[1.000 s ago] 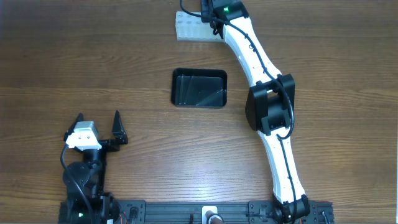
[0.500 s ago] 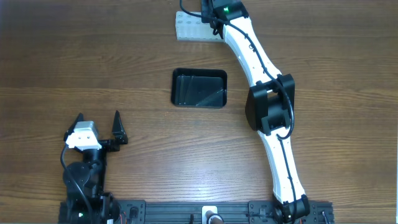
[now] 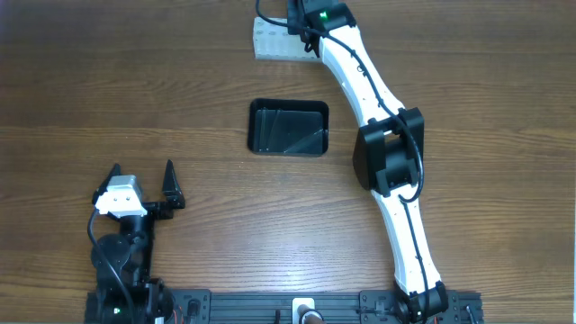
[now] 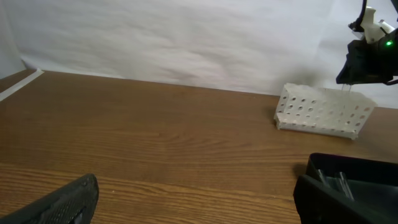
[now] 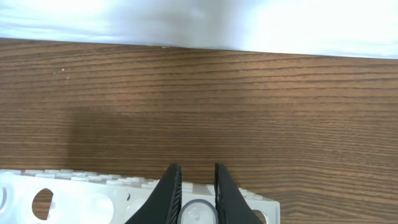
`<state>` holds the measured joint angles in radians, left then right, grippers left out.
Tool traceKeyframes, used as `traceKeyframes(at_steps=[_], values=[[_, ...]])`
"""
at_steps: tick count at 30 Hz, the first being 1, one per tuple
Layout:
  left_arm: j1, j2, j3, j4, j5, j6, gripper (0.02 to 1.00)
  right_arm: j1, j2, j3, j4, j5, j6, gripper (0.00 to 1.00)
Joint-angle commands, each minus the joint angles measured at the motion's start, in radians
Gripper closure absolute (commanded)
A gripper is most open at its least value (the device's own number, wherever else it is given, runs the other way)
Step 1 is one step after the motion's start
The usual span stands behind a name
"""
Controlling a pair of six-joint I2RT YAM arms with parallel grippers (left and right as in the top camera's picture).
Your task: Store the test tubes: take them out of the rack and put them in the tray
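Note:
The white perforated rack stands at the far edge of the table, also seen from the left wrist. My right gripper hangs over the rack's right end, its fingers shut on the rim of a clear test tube. From the left wrist view that gripper is above the rack with the thin tube below it. The black tray lies mid-table with a few clear tubes inside. My left gripper rests open at the near left, holding nothing.
A white wall backs the table's far edge just behind the rack. Bare wooden table stretches between the left gripper, tray and rack. The right arm runs diagonally past the tray's right side.
The right gripper has shifted slightly left in the top view at the rack. The left arm has not moved.

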<state>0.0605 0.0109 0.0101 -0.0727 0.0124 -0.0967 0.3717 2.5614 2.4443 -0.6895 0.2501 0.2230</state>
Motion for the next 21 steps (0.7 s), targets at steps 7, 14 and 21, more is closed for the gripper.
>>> traceKeyframes(at_steps=[7, 14, 21], values=[[0.005, -0.003, -0.004, -0.004, 0.014, 0.011, 0.023, 0.024, -0.037, 0.023, 0.006, 0.047, -0.005, 0.963], [0.005, -0.003, -0.004, -0.004, 0.014, 0.011, 0.023, 0.021, -0.103, 0.024, 0.021, 0.089, -0.057, 0.969], [0.005, -0.003, -0.004, -0.004, 0.014, 0.011, 0.023, 0.021, -0.192, 0.024, 0.024, 0.089, -0.060, 0.982]])
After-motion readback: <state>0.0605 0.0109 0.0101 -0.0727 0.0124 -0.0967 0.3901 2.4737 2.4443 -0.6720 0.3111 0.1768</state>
